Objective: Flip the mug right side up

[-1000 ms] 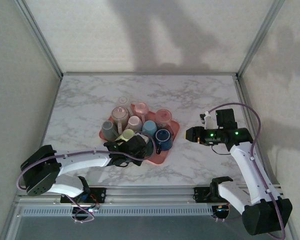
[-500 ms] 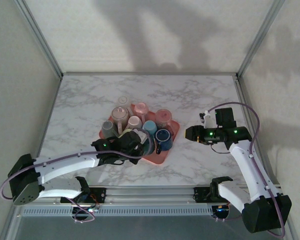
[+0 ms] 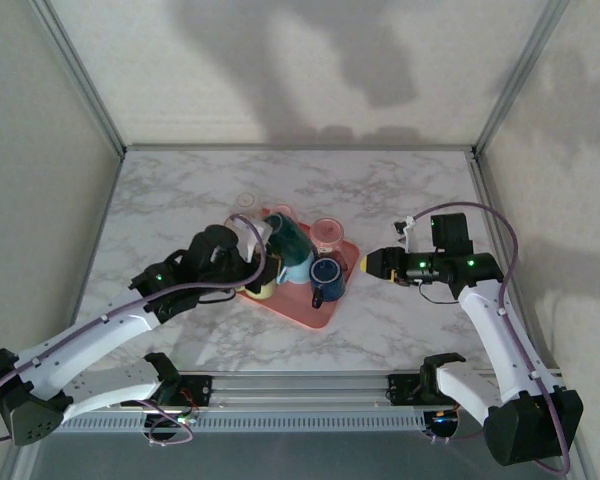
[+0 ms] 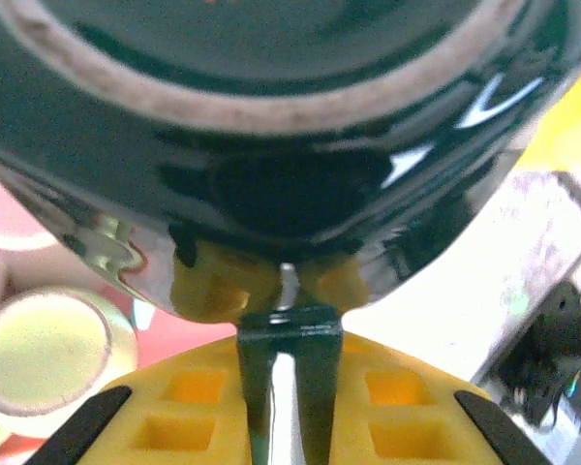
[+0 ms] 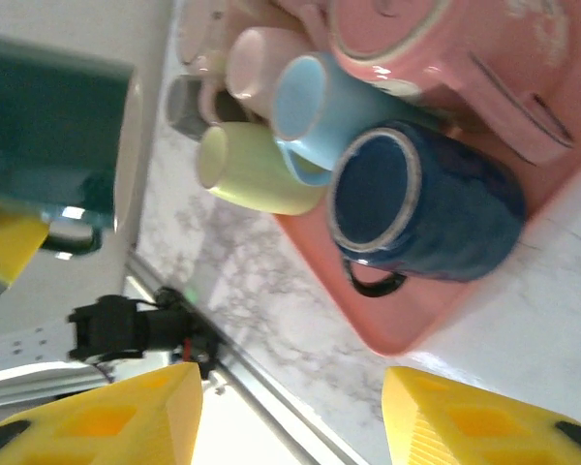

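A dark green glossy mug (image 3: 285, 238) hangs above the pink tray (image 3: 315, 312). My left gripper (image 3: 260, 248) is shut on its handle. In the left wrist view the handle (image 4: 289, 378) is pinched between the yellow pads (image 4: 189, 402). There the mug (image 4: 271, 116) shows its pale unglazed base ring to the camera, so it is tilted. In the right wrist view the green mug (image 5: 48, 126) floats at upper left. My right gripper (image 3: 365, 263) stands open just right of the tray with nothing between its fingers (image 5: 107, 426).
The tray (image 5: 407, 325) holds several mugs upside down: navy (image 5: 426, 203), light blue (image 5: 320, 107), yellow-green (image 5: 252, 170) and pink (image 5: 426, 48). White marble table (image 3: 420, 200) lies to the right and behind. Metal frame posts stand at the back corners.
My left arm has lifted the green mug off the tray's near edge and carried it up and back. The right gripper has edged left toward the tray and narrowed slightly.
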Motion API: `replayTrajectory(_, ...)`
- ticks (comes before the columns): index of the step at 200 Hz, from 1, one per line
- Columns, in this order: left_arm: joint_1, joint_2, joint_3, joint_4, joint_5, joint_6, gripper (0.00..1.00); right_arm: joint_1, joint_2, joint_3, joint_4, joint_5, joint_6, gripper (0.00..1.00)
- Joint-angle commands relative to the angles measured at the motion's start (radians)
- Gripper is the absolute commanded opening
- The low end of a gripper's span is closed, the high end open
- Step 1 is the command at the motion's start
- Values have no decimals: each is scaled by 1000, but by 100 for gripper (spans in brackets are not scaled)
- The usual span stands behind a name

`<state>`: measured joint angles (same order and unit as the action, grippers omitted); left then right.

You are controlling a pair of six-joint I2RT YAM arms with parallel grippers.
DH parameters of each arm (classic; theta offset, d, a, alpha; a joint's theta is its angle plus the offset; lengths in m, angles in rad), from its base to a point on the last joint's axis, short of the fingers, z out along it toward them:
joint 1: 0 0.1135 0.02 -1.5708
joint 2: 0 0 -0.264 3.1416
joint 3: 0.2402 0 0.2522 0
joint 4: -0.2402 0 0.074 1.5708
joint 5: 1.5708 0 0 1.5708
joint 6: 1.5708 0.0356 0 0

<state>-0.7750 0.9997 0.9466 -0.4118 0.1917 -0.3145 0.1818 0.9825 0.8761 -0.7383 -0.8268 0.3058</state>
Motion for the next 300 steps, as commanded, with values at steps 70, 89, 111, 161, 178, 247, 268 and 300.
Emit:
replayTrajectory(70,150,104,105,549,230,-212,0,6,-15,-47,609,-297,366,56)
replayTrajectory(89,152,140,118,617,265,-243,0,12,-11,-65,728,-298,452,55)
replayTrajectory(111,152,166,122,682,293,-277,0,33,3,-90,894,-283,563,54)
replayTrajectory(161,152,182,119,784,273,-329,0,117,60,-127,1146,-198,724,54)
replayTrajectory(178,152,189,126,808,268,-332,0,129,65,-130,1155,-180,729,54)
replayTrajectory(247,154,261,142,986,281,-425,0,152,87,-188,1329,-84,883,55)
replayTrajectory(268,154,283,159,1008,279,-457,0,157,87,-198,1372,-61,879,55)
replayTrajectory(300,154,321,177,1054,285,-546,0,163,116,-204,1475,-11,913,54)
